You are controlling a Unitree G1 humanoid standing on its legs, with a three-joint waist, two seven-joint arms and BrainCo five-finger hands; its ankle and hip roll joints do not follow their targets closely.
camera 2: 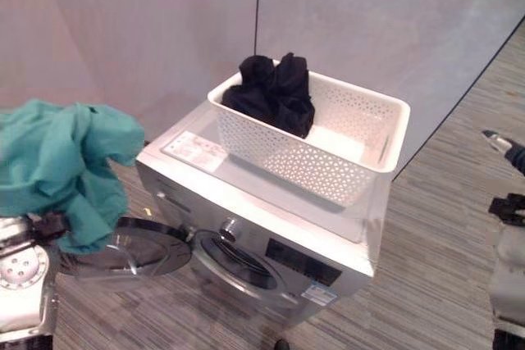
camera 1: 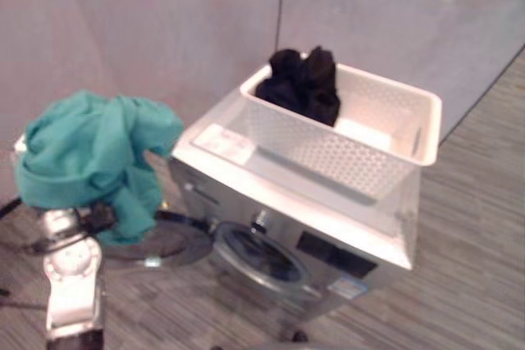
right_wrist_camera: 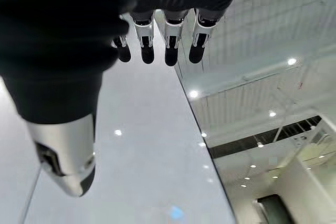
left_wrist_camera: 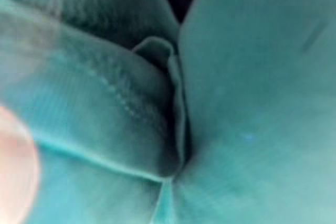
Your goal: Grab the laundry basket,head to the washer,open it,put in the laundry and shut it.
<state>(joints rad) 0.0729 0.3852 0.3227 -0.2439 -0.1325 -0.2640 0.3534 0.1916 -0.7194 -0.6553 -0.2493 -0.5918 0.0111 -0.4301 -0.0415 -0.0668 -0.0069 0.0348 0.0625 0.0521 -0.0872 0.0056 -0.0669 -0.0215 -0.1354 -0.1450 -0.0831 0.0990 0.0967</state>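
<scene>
Left hand [camera 1: 92,217] is buried under a bunched teal cotton garment [camera 1: 94,161]; the cloth drapes over it and hides the fingers, so whether they are curled or straight cannot be told. In the left wrist view, teal folds [left_wrist_camera: 220,103] sit right against the camera. Garment is held up off the floor, beside the silver front-loading washing machine [camera 1: 279,227]. Round washer door [camera 2: 131,250] hangs swung open, just below the hand and garment; the dark drum opening [camera 2: 238,261] is exposed. White perforated plastic laundry basket [camera 2: 328,165] sits on the washer top, well apart from the left hand, with a black crumpled garment [camera 2: 275,92] piled in its far corner. Right hand [right_wrist_camera: 157,40] is raised away from the washer, fingers [right_wrist_camera: 170,45] straight and relaxed, thumb [right_wrist_camera: 68,166] apart, nothing between them.
</scene>
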